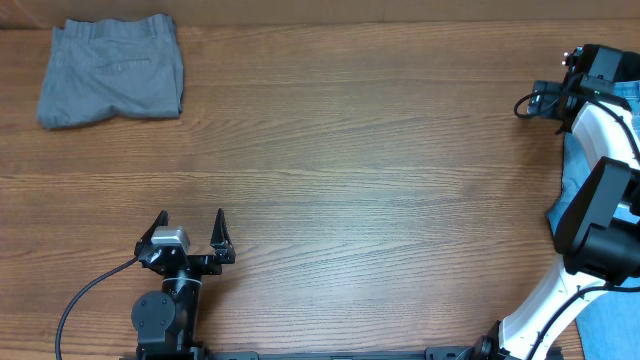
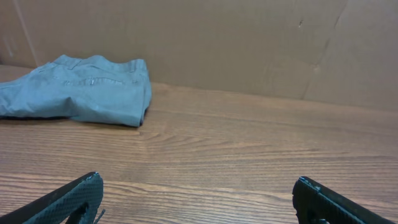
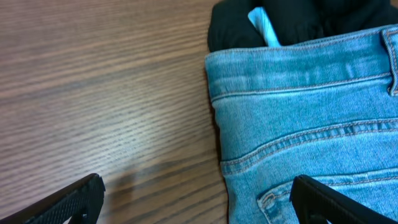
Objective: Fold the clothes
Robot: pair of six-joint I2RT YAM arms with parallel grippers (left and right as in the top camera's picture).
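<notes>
The clothes are light blue denim jeans (image 3: 311, 124), lying at the table's right edge (image 1: 573, 180) and mostly hidden under the right arm in the overhead view. In the right wrist view their waistband and a stitched back pocket show. My right gripper (image 3: 198, 186) hovers open above the jeans' left edge, one fingertip (image 3: 84, 193) over bare wood and the other (image 3: 317, 193) over the denim. My left gripper (image 1: 190, 235) stands open near the front left, well above bare table (image 2: 198, 186), holding nothing.
Folded grey trousers (image 1: 112, 70) lie at the back left corner, also visible in the left wrist view (image 2: 81, 90). A black garment (image 3: 292, 22) with a light blue strip (image 3: 262, 26) lies just beyond the jeans' waistband. A cardboard wall (image 2: 249, 43) backs the table.
</notes>
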